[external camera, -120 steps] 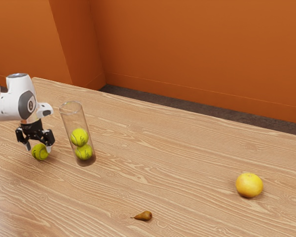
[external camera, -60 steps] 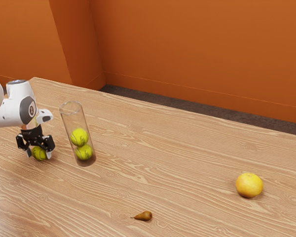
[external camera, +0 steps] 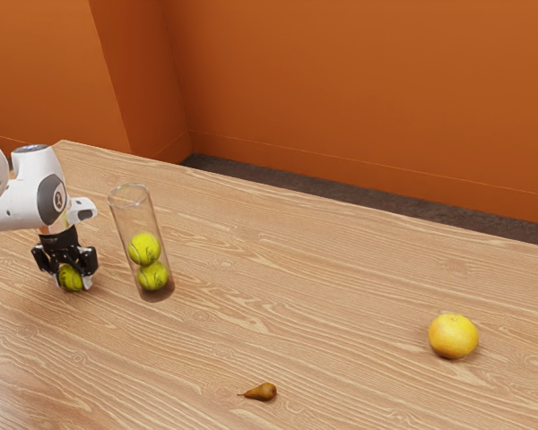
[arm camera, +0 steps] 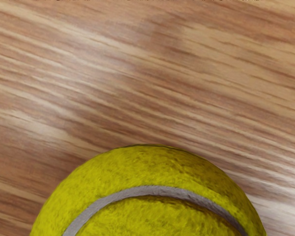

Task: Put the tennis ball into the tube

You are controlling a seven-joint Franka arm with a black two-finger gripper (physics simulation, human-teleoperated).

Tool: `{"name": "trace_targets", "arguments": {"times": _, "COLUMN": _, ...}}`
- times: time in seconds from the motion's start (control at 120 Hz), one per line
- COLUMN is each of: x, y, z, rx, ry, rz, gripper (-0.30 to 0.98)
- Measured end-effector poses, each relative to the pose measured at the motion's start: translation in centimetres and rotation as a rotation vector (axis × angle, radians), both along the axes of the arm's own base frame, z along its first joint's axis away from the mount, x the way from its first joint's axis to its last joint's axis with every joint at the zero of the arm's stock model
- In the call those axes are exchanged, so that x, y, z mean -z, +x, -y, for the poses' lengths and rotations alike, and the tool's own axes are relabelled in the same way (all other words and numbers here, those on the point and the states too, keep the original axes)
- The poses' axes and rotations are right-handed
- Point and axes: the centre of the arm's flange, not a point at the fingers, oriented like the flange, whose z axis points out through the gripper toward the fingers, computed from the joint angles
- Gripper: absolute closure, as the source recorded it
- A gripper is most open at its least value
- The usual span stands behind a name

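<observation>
Low over the table at the exterior view's left, my gripper [external camera: 72, 282] is shut on a yellow-green tennis ball [external camera: 70, 276], one finger against each side of it. The ball is down at the tabletop. In the wrist view the same tennis ball [arm camera: 152, 172], with its grey seam, lies just under the hand. A clear tube [external camera: 134, 208] stands beside the gripper, towards the exterior view's right, with its open end up. Inside it are two tennis balls, an upper ball [external camera: 144, 249] resting on a lower ball [external camera: 152, 276].
An orange-yellow fruit [external camera: 453, 336] sits on the wooden table [external camera: 323, 287] at the exterior view's right. A small brown pear [external camera: 263, 391] lies near that view's lower edge. Orange walls [external camera: 359, 98] rise beyond the table's far edge.
My hand has come down around the loose ball, and the fingers have closed in from both sides onto it. The tube and its two balls have stayed put.
</observation>
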Motion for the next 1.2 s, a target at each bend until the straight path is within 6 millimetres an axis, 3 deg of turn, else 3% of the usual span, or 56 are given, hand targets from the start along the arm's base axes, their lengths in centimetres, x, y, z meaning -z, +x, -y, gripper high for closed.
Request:
{"name": "trace_targets", "arguments": {"times": 0.175, "x": -2.3, "y": 0.6, "z": 0.7, "rx": 0.02, "ry": 0.009, "rz": 0.034, "gripper": 0.3}}
{"name": "trace_targets", "arguments": {"times": 0.45, "x": -18.9, "y": 2.2, "z": 4.8, "rx": 0.124, "ry": 0.001, "rz": 0.205, "gripper": 0.33}}
{"name": "trace_targets", "arguments": {"times": 0.65, "x": -25.7, "y": 4.4, "z": 8.2, "rx": 0.216, "ry": 0.009, "rz": 0.232, "gripper": 0.34}}
{"name": "trace_targets", "arguments": {"times": 0.792, "x": -27.0, "y": 5.1, "z": 11.4, "rx": 0.278, "ry": -0.005, "rz": 0.219, "gripper": 0.34}}
{"name": "trace_targets", "arguments": {"times": 1.2, "x": -27.1, "y": 4.6, "z": 14.0, "rx": 0.324, "ry": -0.034, "rz": 0.189, "gripper": 0.35}}
